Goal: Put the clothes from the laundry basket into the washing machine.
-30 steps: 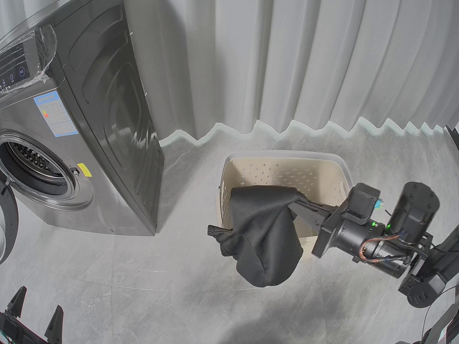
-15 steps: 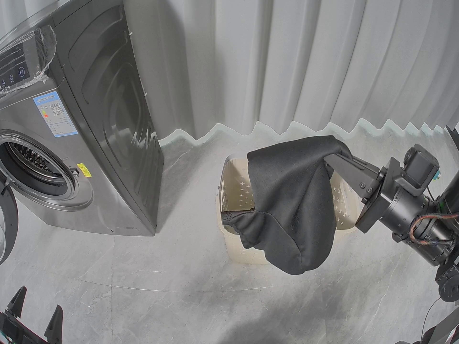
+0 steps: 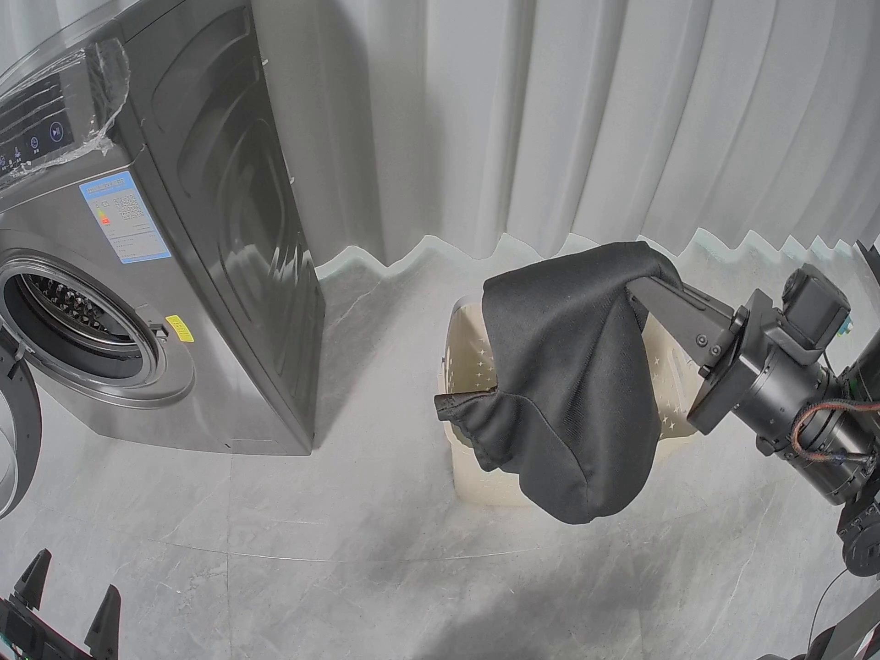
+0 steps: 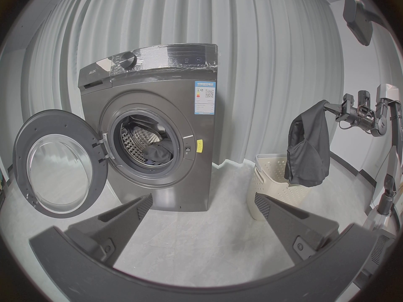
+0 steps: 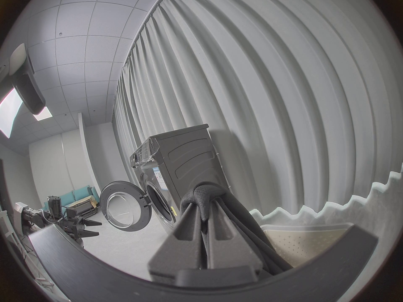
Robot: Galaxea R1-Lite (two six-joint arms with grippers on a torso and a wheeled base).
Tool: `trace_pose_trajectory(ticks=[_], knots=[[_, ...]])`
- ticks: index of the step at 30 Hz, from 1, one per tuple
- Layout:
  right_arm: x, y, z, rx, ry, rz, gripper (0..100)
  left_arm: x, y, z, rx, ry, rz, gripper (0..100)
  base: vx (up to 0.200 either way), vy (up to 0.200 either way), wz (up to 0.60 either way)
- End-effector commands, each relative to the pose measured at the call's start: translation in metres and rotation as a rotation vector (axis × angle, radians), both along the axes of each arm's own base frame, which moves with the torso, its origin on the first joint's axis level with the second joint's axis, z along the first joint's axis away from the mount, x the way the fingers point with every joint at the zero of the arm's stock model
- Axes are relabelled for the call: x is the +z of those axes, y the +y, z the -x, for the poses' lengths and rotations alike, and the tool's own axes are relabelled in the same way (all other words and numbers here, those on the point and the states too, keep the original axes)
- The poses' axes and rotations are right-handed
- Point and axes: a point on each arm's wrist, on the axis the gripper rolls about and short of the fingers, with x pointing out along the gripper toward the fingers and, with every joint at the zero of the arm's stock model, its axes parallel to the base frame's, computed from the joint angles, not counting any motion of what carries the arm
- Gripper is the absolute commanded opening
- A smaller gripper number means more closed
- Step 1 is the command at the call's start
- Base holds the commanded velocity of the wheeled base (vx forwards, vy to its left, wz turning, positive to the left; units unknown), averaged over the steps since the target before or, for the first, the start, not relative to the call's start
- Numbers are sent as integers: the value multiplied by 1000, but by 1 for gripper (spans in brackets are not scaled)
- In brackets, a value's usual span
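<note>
A dark grey garment (image 3: 568, 387) hangs from my right gripper (image 3: 653, 286), which is shut on its top fold above the cream laundry basket (image 3: 466, 368). The left wrist view shows the same garment (image 4: 308, 145) dangling over the basket (image 4: 268, 181). In the right wrist view the cloth (image 5: 205, 198) is pinched between the fingers. The grey washing machine (image 3: 165, 231) stands at the left with its round door (image 4: 58, 164) swung open and dark clothes (image 4: 157, 152) lying in the drum. My left gripper (image 3: 69, 602) is low at the front left, open and empty.
White curtains (image 3: 568, 93) hang behind the basket and machine. Bare grey floor (image 3: 321, 524) lies between the machine and the basket. The open door (image 3: 14, 433) juts out at the left edge.
My right gripper lifted the garment from basket height to well above the rim. The head camera then shifted slightly, so the whole scene slid right. The left gripper shifted too, at the same height.
</note>
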Motion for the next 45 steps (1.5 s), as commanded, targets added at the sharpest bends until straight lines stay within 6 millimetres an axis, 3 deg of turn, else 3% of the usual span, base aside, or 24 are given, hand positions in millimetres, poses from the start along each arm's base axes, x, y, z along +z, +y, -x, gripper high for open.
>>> trace_pose_trajectory(ticks=[1,33,45], knots=[[-1,1,-1,1,3,2,0,-4,0,0,0,1,1,100,0,200,0],[-3,10,-3,25,0,-4,0,-4,0,0,0,0,-4,100,0,200,0],[-4,9,-3,25,-1,-5,0,-4,0,0,0,0,-8,100,0,0,0]])
